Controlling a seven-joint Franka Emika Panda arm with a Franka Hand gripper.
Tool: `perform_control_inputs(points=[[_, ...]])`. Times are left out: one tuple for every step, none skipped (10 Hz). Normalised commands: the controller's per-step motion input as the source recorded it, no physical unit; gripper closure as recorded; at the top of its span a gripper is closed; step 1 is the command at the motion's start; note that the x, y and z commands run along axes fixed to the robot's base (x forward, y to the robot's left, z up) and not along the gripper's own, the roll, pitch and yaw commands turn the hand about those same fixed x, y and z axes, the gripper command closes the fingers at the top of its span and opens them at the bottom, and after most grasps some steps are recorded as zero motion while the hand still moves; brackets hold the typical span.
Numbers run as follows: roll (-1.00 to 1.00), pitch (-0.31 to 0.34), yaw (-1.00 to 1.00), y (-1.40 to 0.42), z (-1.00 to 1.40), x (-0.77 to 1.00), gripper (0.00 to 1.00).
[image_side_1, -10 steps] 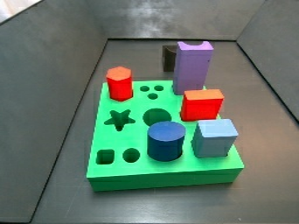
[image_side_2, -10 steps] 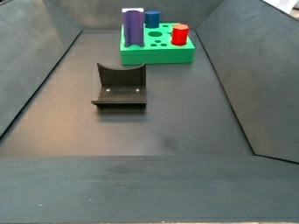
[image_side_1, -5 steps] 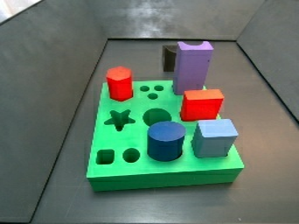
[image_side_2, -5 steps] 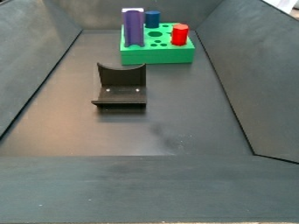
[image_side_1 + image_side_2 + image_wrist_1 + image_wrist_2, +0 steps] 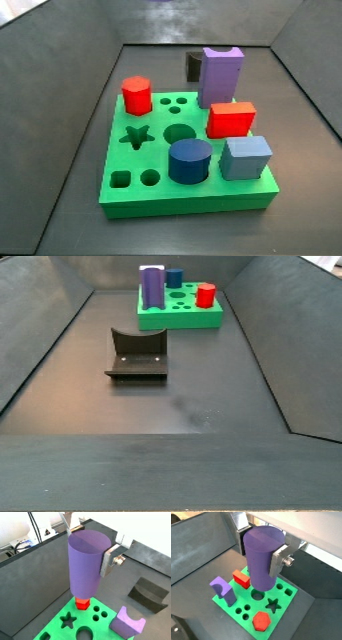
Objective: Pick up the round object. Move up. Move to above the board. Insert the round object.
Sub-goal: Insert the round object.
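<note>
A dark grey trough with sloping walls forms the work surface, and the board (image 5: 187, 160) sits toward its far end in a side view. The gripper (image 5: 90, 557) hangs above the board, outside both side views, closed on the round object (image 5: 87, 567), which stands upright between the fingers (image 5: 109, 561); two silver plates show in each wrist view. In a wrist view the peg's lower end hovers over the large round hole (image 5: 256, 592), though true alignment cannot be confirmed at this angle. Other pieces occupy the board: a red hexagon (image 5: 135, 95), a red cube (image 5: 230, 119), a dark blue cylinder (image 5: 190, 161), a pale blue block (image 5: 247, 157) and a notched purple block (image 5: 222, 75). The fixture (image 5: 138, 353) stands mid-floor, well apart. Judgement: centre the peg over the hole, keep it vertical, descend slowly, and release only once seated.
</note>
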Motion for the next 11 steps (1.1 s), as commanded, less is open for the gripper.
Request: perform_control_inputs(points=[[0.0,0.0,0.0,0.01,0.0,-0.06,1.0],[0.0,0.019,0.0,0.07,-0.01,-0.12,1.0],[0.0,0.0,0.0,0.02,-0.23,-0.02,1.0],[0.0,-0.066,0.0,-0.03,-0.49,0.07,1.0],[0.0,-0.106,0.05,-0.19,-0.62,0.27,1.0],[0.03,-0.134,0.05,-0.25,-0.66,0.31,1.0],[0.04,-0.143,0.04,-0.23,-0.66,0.31,1.0],[0.06,-0.131,0.02,-0.19,-0.64,0.31,1.0],[0.05,-0.141,0.02,-0.15,-0.6,0.31,1.0],[0.05,-0.14,0.01,-0.14,-0.6,0.31,1.0],[0.06,-0.131,0.0,-0.14,-0.55,0.29,1.0]])
